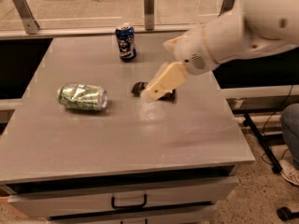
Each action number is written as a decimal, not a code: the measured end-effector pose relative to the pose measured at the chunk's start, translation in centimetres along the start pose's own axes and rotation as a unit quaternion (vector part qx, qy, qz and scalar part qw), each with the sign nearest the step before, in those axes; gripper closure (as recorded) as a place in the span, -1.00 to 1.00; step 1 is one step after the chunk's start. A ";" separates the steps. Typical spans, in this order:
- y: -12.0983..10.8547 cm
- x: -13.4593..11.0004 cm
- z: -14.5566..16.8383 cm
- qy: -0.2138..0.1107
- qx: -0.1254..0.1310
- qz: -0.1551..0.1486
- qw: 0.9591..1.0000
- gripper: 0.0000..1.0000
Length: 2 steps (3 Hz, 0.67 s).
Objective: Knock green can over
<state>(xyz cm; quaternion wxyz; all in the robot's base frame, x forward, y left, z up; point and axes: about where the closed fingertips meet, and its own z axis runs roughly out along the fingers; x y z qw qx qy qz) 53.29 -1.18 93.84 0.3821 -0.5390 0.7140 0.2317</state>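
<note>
The green can (82, 97) lies on its side on the left part of the grey table (117, 139), its silver top facing right. My gripper (154, 93) hangs above the table's middle, well to the right of the can and apart from it, with its cream finger (163, 82) pointing down-left. It holds nothing that I can see.
A blue can with white markings (126, 42) stands upright at the back of the table. A dark snack packet (140, 88) lies under my gripper, partly hidden. A drawer with a handle (128, 202) is below the front edge. A person's leg and shoe (289, 143) are at the right.
</note>
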 end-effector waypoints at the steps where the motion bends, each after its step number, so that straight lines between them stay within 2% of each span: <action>1: -4.9 3.4 -11.1 -0.034 0.093 -0.020 0.995 -1.00; 2: -5.4 2.8 -13.0 -0.036 0.113 -0.047 0.992 -1.00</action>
